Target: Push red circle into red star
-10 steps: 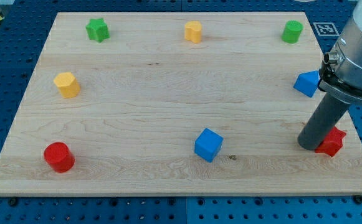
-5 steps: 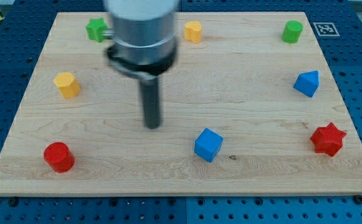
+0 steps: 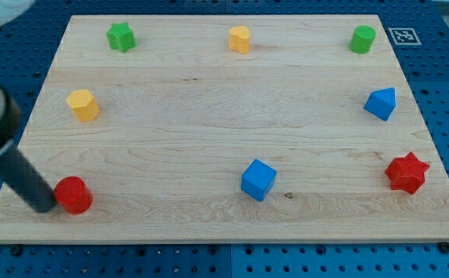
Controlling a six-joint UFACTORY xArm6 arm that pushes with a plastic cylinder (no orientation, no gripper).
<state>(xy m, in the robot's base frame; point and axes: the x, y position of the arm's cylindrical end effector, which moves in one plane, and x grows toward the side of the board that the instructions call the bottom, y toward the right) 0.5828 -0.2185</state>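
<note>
at the view's bottom left, my tip (image 3: 43, 205) touches the red circle (image 3: 73, 194), rod leaning up-left; red star (image 3: 406, 172) far right; no claw shows

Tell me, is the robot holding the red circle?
No, nothing is held. My tip sits just beside the red circle, on its left in the view, ready to push.

The desk (image 3: 224, 116) is pale wood with visible grain, smooth and matt. The red circle (image 3: 73, 194), red star (image 3: 406, 172) and blue cube (image 3: 258, 180) look like matt moulded plastic. My tip (image 3: 45, 206) ends a dark, dull-finished rod. The surrounding blue base (image 3: 448, 93) looks like perforated metal.
</note>
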